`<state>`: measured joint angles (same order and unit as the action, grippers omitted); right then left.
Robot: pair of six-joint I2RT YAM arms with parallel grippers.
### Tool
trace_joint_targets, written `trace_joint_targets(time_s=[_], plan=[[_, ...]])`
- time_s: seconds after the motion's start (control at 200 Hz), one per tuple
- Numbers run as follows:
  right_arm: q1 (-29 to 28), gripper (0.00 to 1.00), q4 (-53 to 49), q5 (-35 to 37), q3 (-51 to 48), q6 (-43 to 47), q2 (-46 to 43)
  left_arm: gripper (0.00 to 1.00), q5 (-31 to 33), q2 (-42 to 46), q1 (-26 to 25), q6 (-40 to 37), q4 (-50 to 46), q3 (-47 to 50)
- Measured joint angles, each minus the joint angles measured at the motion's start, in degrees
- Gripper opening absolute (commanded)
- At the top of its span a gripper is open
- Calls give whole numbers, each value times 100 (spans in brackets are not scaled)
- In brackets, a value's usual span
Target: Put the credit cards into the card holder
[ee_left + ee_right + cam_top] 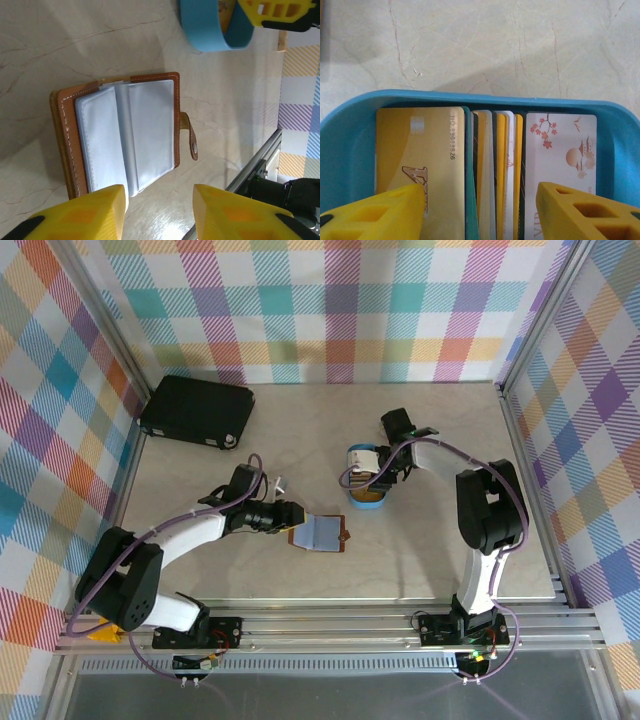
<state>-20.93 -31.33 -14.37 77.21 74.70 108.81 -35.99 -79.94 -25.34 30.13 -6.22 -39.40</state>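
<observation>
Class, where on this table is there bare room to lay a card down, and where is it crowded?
Bare: the far strip of table between the black case and the right arm; the near strip between the holder and the front rail. Crowded: the middle, where the left arm, holder, tray of cards and right arm meet.

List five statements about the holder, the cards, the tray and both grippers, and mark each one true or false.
1. The holder lies open on the table. True.
2. The cards sit in the holder's pockets. False: they stand packed in the blue tray.
3. The left gripper holds a card. False: its jaws are apart and empty, at the holder's edge.
4. The right gripper is open over the tray. True.
5. A black case lies at the far left. True.
</observation>
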Motion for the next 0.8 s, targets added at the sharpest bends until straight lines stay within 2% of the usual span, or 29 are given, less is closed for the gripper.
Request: trace_joint_targets(time_s=[0.37,0.58,0.64,0.8], plan=[[-57,69,-341,46,240,136,205,64,24,782,116,-323,-761,-710],[-127,62,-450,94,354,142,439,72,247,791,291,-824,-1648,-1069],[-136,61,-487,92,402,144,479,76,315,791,323,-1008,-1943,-1193],[-164,62,-623,90,494,149,505,78,439,791,415,-1475,-2448,-1453]])
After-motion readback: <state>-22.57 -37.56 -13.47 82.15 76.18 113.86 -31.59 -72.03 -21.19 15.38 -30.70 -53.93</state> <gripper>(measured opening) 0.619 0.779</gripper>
